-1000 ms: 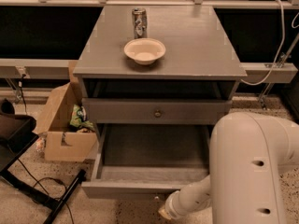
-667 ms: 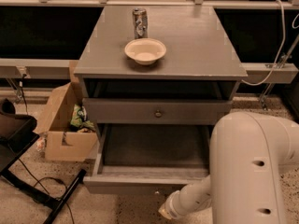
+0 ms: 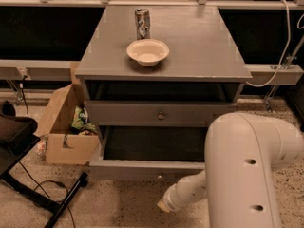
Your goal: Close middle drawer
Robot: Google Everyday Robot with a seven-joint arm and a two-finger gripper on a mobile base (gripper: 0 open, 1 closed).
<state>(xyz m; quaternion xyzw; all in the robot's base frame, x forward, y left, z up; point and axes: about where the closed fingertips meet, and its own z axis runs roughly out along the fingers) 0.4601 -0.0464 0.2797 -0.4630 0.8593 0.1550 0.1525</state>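
At the tip of the smooth white arm (image 3: 247, 175), the end effector (image 3: 166, 204), open or closed I cannot tell, hangs low before the flat grey wooden front of the middle drawer (image 3: 137, 169), which is pulled out beneath the front edge of the worktop (image 3: 209, 56), where a round pale bowl (image 3: 147, 52) sits before a metal can (image 3: 142, 23).

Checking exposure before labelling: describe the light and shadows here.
Camera view: warm, dim light; the cabinet top is evenly lit; the middle drawer stands open, its inside in deep shadow; the pale arm reads brightest, lower right; the gripper at its tip sits low, just before the drawer's front.
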